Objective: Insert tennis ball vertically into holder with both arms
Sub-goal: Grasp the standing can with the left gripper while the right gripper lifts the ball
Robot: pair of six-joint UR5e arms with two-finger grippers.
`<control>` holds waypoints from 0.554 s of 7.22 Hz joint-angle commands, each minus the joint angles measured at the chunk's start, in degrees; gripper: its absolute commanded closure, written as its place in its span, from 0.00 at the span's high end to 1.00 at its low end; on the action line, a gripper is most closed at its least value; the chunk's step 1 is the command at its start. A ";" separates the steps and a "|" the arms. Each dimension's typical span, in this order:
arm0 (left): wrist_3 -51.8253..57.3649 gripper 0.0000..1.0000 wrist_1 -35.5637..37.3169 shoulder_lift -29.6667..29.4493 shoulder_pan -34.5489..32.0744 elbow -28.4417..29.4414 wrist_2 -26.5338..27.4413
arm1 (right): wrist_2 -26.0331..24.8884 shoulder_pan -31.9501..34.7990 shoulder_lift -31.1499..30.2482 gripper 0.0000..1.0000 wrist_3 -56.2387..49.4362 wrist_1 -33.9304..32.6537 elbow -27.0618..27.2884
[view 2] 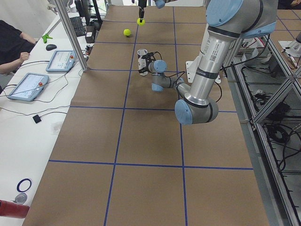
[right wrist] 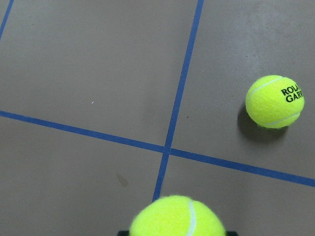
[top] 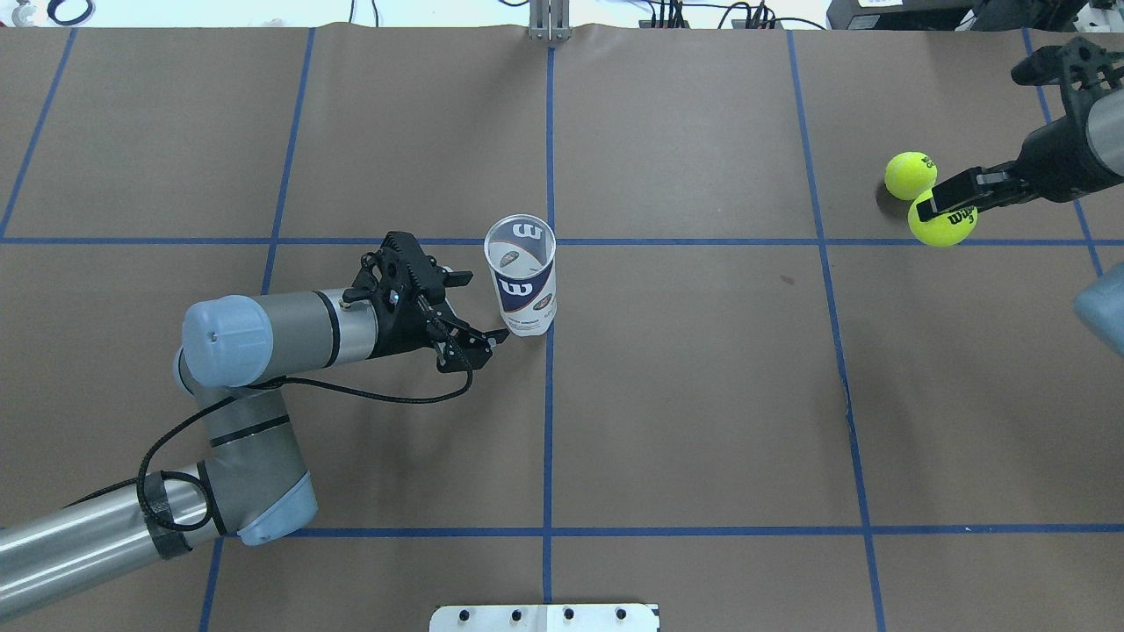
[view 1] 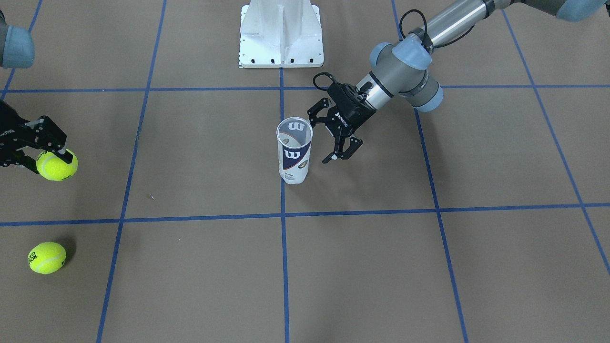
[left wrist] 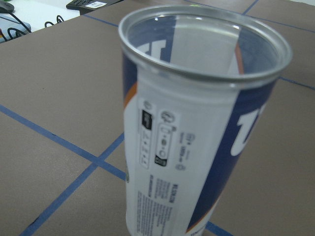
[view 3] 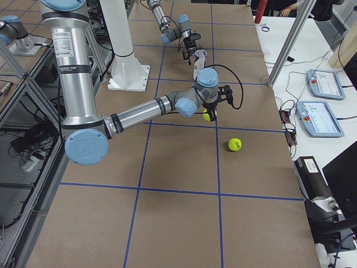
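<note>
The holder is a clear can with a navy and white "W" label. It stands upright and open-topped near the table's middle, also in the overhead view, and fills the left wrist view. My left gripper is open and empty, its fingers close beside the can without touching it; it also shows in the overhead view. My right gripper is shut on a yellow tennis ball far from the can, also in the overhead view. The held ball shows at the bottom of the right wrist view.
A second tennis ball lies loose on the table near the right gripper, also in the overhead view and the right wrist view. The white metal pedestal base stands at the robot's side. Blue tape lines grid the brown table.
</note>
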 commanded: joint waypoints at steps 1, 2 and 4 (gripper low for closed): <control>-0.21 0.99 -0.66 -0.14 0.81 0.06 1.88 | 0.01 0.02 0.17 0.00 0.00 0.00 0.06; -0.30 0.99 -1.27 -0.14 1.25 0.58 1.97 | 0.01 0.02 0.51 0.00 0.00 -0.09 -0.03; -0.39 0.99 -8.10 -0.66 2.91 4.52 5.91 | 0.01 0.20 0.60 0.00 0.00 -0.09 0.06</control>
